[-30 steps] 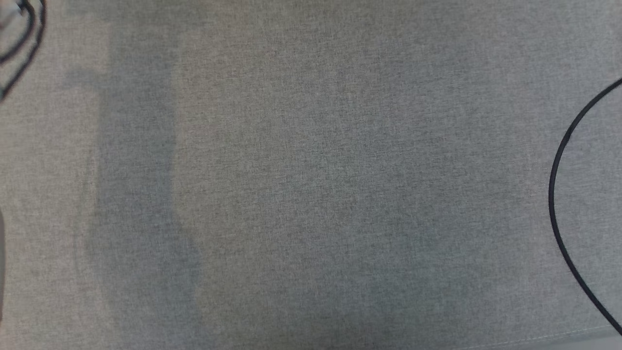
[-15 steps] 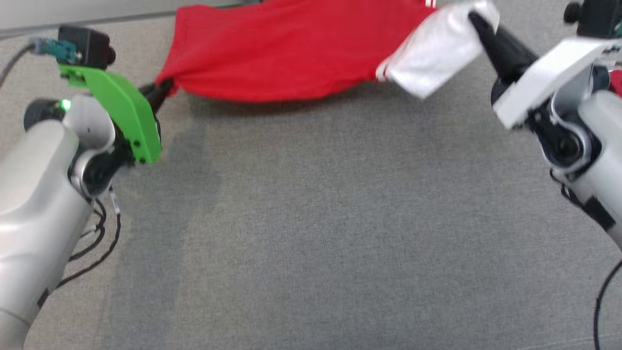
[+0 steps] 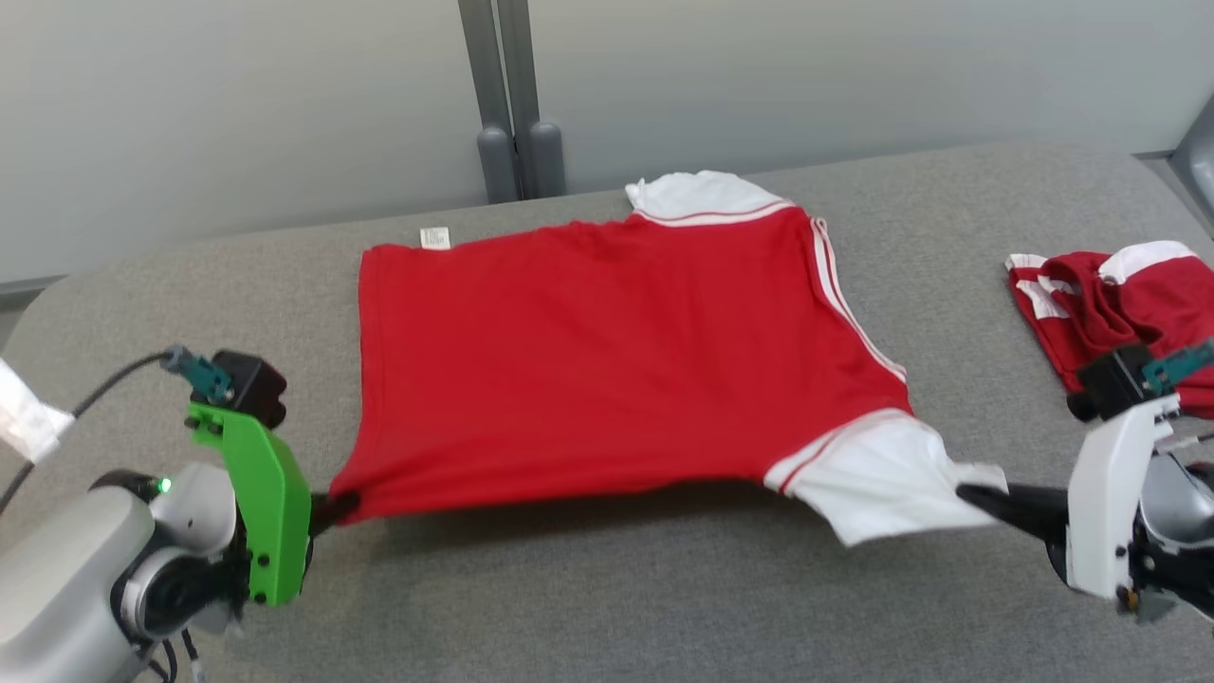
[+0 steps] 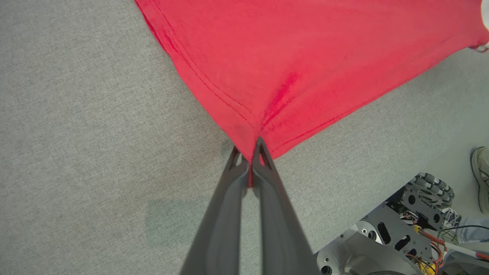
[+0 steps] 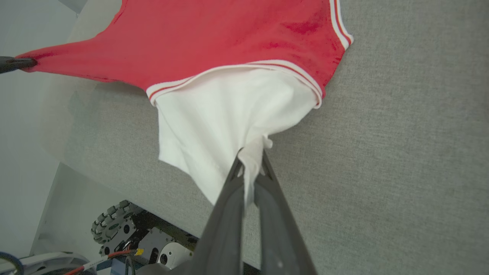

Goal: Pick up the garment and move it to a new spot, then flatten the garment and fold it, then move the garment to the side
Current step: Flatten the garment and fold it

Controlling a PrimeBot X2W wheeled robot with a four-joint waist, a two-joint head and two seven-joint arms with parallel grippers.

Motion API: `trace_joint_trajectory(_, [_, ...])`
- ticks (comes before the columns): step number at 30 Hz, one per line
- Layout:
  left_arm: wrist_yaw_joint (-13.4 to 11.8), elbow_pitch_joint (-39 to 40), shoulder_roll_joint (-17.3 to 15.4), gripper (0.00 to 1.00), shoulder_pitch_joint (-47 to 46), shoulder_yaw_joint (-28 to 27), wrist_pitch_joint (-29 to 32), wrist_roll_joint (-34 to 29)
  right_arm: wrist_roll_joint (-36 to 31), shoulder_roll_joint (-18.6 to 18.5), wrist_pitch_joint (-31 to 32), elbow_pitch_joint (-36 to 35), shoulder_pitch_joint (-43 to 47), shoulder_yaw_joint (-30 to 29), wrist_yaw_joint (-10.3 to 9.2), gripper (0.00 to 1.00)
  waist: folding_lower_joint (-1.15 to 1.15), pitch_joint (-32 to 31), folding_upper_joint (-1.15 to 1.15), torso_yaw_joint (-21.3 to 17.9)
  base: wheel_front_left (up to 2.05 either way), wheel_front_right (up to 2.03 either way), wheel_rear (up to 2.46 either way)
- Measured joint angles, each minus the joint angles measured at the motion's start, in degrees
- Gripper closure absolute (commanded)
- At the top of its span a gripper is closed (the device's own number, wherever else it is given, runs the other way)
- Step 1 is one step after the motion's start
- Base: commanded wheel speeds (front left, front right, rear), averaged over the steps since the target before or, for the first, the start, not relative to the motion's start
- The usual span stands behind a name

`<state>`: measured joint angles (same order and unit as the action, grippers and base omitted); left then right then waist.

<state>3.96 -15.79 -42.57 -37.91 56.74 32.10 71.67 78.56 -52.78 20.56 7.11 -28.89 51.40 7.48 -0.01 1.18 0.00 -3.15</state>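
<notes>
The garment is a red shirt with white sleeves, spread across the grey table. Its near edge is lifted and stretched between my two grippers while the far part lies on the table. My left gripper is shut on the garment's red hem corner. My right gripper is shut on the edge of the near white sleeve. In the right wrist view the left gripper's fingertips pinch the far red corner.
A second red and white garment lies bunched at the table's right side, behind my right wrist. A grey post stands behind the table's far edge. The robot's wheeled base and a person's shoe are below the near edge.
The head camera has tilted up, from bare table cloth to the whole garment and the wall behind. Both grippers stay shut on the garment, which hangs stretched between them.
</notes>
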Motion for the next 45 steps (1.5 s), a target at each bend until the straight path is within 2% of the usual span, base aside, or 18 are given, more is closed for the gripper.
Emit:
trace_joint_trajectory(4, [-2.8,8.3,-4.6,1.0,5.1,1.1,3.1,2.7,1.5,-5.4,3.1,-6.8,6.4,-0.9,0.0,1.0,0.0,-1.8,0.0,-0.9,0.0,0.0,0.0])
trace_joint_trajectory(7, [-4.8,13.5,-7.5,1.0,7.9,1.7,5.2,4.5,1.7,-8.1,3.5,-10.5,9.0,-2.9,0.0,1.0,0.0,-2.1,0.0,-1.8,0.0,0.0,0.0])
trace_joint_trajectory(11, [-7.1,18.9,-10.7,1.0,9.2,2.3,9.0,6.8,1.8,-9.6,5.1,-13.6,11.5,-5.5,0.0,1.0,0.0,-1.7,0.0,-1.8,0.0,0.0,0.0])
trace_joint_trajectory(14, [-8.5,20.8,-11.9,1.0,8.7,2.1,11.8,7.4,1.8,-9.7,7.1,-14.5,11.3,-7.9,0.0,1.0,0.0,-0.7,0.0,-1.6,0.0,0.0,0.0])
trace_joint_trajectory(17, [-9.1,20.4,-11.4,1.0,5.6,1.7,15.1,8.1,1.9,-7.9,10.3,-13.7,9.6,-9.9,0.0,1.0,0.0,0.8,0.0,-1.2,0.0,0.0,0.0])
trace_joint_trajectory(20, [-9.0,17.2,-8.6,1.0,2.1,1.1,18.9,10.5,2.0,-5.2,13.9,-10.9,6.9,-11.4,0.0,1.0,0.0,2.6,0.0,-0.6,0.0,0.0,0.0])
trace_joint_trajectory(22, [-8.9,14.2,-6.5,1.0,0.0,1.1,21.8,11.5,1.8,-2.8,16.6,-8.2,4.7,-12.1,0.0,1.0,0.0,4.0,0.0,-0.2,0.0,0.0,0.0])
trace_joint_trajectory(29, [-9.3,5.7,-2.2,1.0,-6.8,1.2,29.2,13.6,0.0,4.5,23.5,2.9,-2.9,-15.2,0.0,1.0,0.0,8.2,0.0,1.0,0.0,0.0,0.0])
trace_joint_trajectory(35, [-9.7,1.1,-0.6,1.0,-9.6,1.5,31.9,13.6,-2.6,10.5,26.3,11.0,-7.9,-17.7,0.0,1.0,0.0,10.6,0.0,1.3,0.0,0.0,0.0])
trace_joint_trajectory(45, [-9.8,-3.9,2.6,1.0,-13.4,0.5,31.9,13.5,-7.1,17.4,27.7,17.9,-13.2,-21.2,0.0,1.0,0.0,12.9,0.0,0.9,0.0,0.0,0.0])
